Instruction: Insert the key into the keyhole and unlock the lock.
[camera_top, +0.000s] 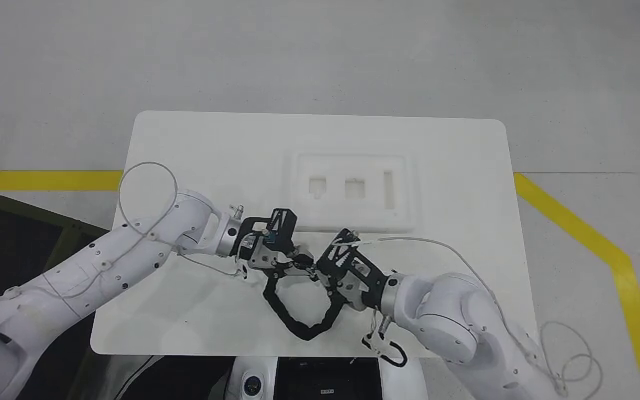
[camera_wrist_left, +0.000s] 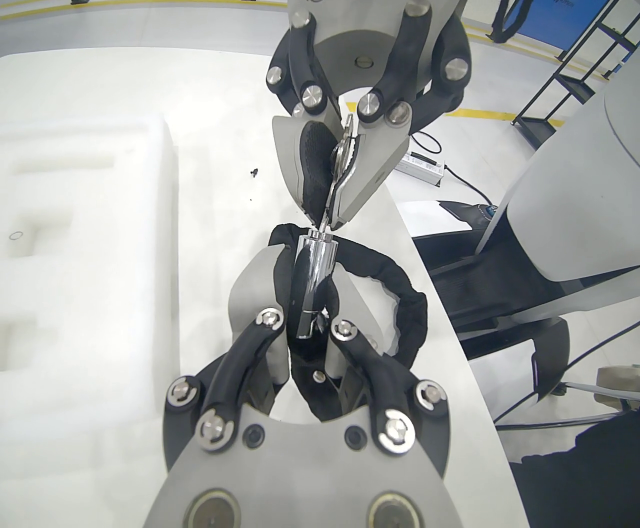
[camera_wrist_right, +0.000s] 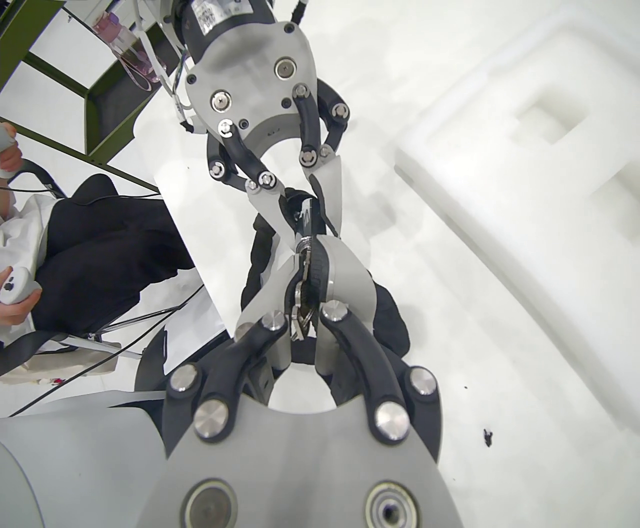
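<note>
Meeting nose to nose well above the surface (camera_wrist_left: 210, 240), the left hand (camera_wrist_left: 306, 272) clenches the chrome lock cylinder (camera_wrist_left: 315, 265) while the right hand (camera_wrist_left: 327, 215) pinches the key (camera_wrist_left: 342, 150), its tip at the keyhole (camera_wrist_left: 320, 234). Seating it fully and turning it seem left to do.

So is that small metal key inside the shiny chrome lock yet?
At the mouth: the small metal key meets the shiny chrome lock cylinder end-on; its depth, cannot tell.
</note>
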